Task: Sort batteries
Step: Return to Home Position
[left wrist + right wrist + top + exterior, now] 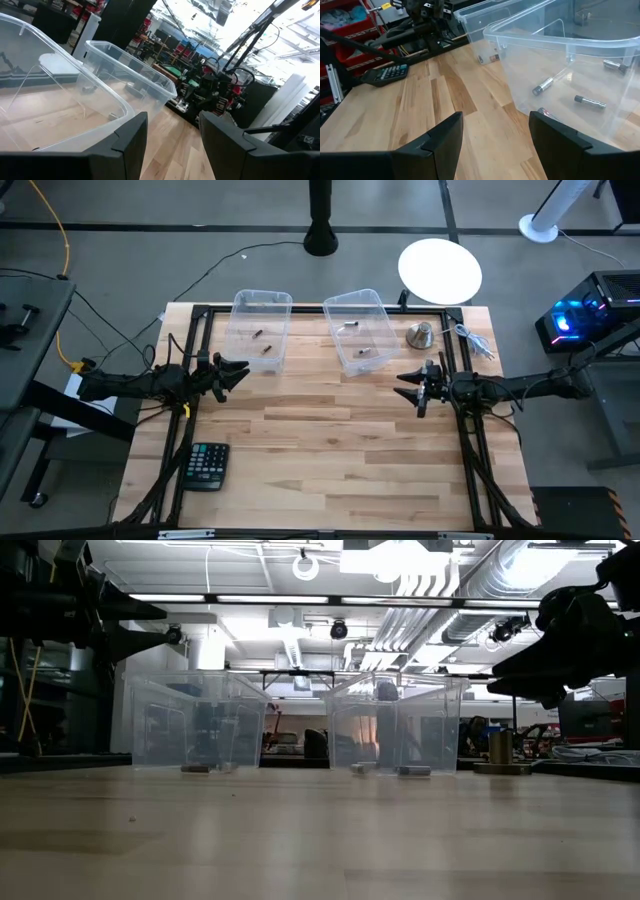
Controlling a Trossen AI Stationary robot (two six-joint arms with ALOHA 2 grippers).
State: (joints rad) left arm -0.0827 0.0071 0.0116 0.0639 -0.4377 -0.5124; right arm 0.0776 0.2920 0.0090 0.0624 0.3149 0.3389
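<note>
Two clear plastic bins stand at the table's far side. The left bin (261,328) holds dark batteries (267,348) on its floor. The right bin (360,330) holds silvery batteries (543,85), which also show in the high view (350,326). My left gripper (237,374) hovers open and empty just near of the left bin, pointing right. My right gripper (407,385) hovers open and empty near of the right bin, pointing left. Both are raised above the table in the low view.
A black calculator (207,465) lies near the table's front left. A metal bell-shaped object (419,334) and a white cable (475,340) lie at the far right. A white round disc (440,272) stands beyond the table. Bare wood lies between the grippers.
</note>
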